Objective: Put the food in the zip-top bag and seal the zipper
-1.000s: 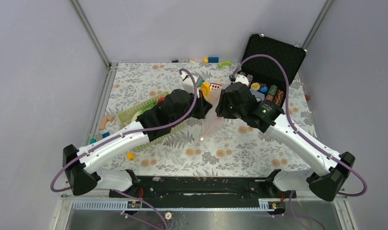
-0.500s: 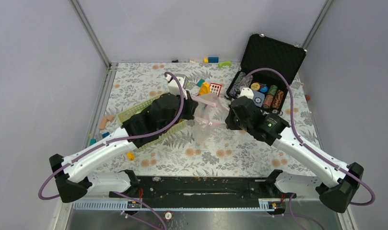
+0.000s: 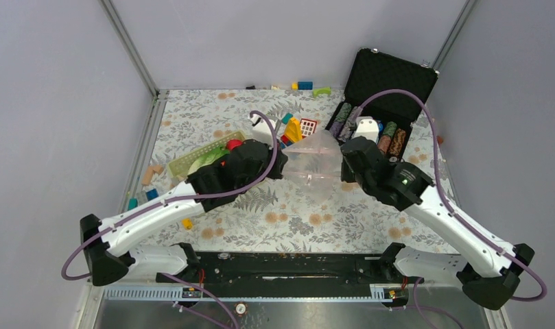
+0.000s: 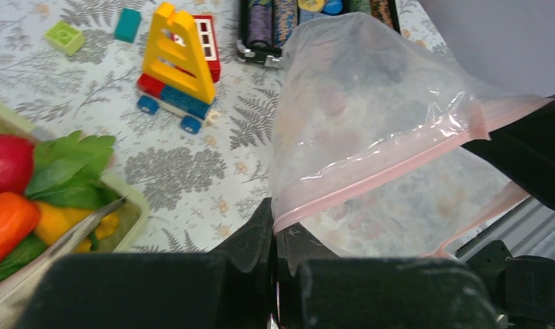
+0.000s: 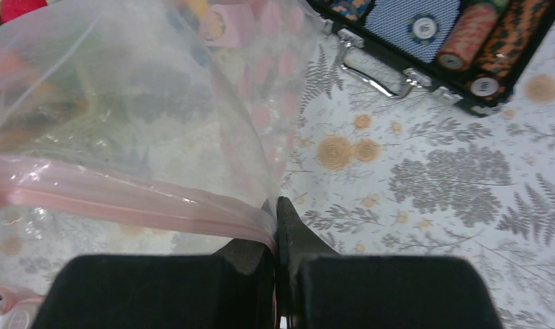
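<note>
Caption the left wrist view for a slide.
Left gripper pinches the zip-top bag by its zipper; the food lies in the basket.

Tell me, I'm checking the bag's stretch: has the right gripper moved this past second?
Yes. The right gripper shifted right, closing on the bag's zipper.

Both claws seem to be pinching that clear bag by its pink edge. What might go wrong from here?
1. The left gripper and right gripper each pinch only a thin bit of the zipper. The floppy zip-top bag could slip out.
2. The food lies in the green basket, and both grippers are occupied. Freeing one to fetch it would probably let the bag's mouth sag shut.
</note>
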